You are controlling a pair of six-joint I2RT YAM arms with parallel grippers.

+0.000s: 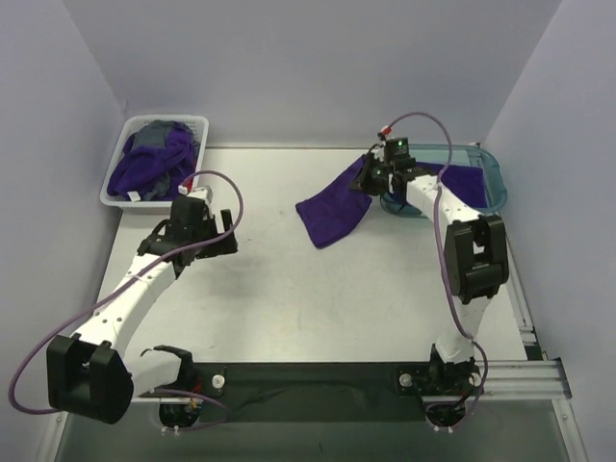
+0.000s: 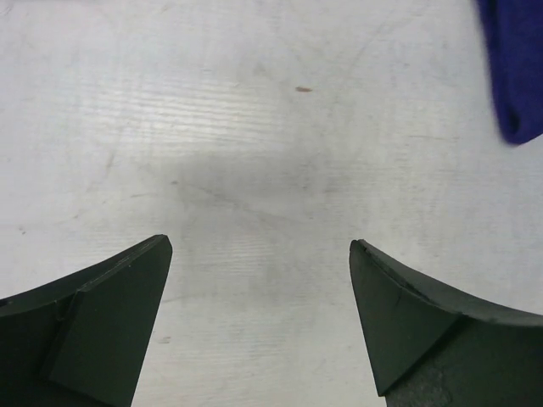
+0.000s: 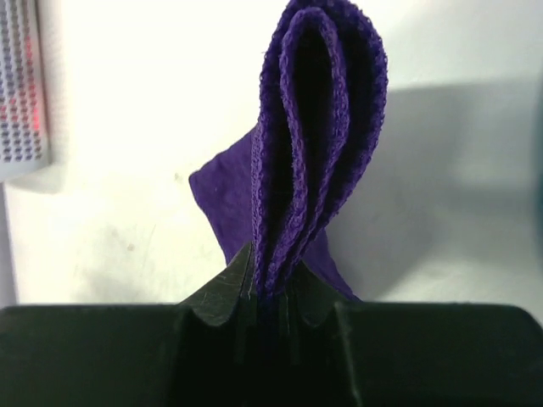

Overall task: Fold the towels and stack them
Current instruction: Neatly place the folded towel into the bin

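Note:
My right gripper is shut on a folded edge of a deep purple towel, which hangs from it down to the table at centre right. In the right wrist view the towel's layered folds rise from between my closed fingertips. Another purple towel lies in the teal tray. More purple towels are piled in the white basket at the back left. My left gripper is open and empty over bare table; its wrist view shows a towel corner at the upper right. No rust-orange towel is visible.
The white slotted basket stands at the back left corner. The translucent teal tray sits at the back right, behind my right arm. Pale walls enclose the table on three sides. A dark rail runs along the near edge.

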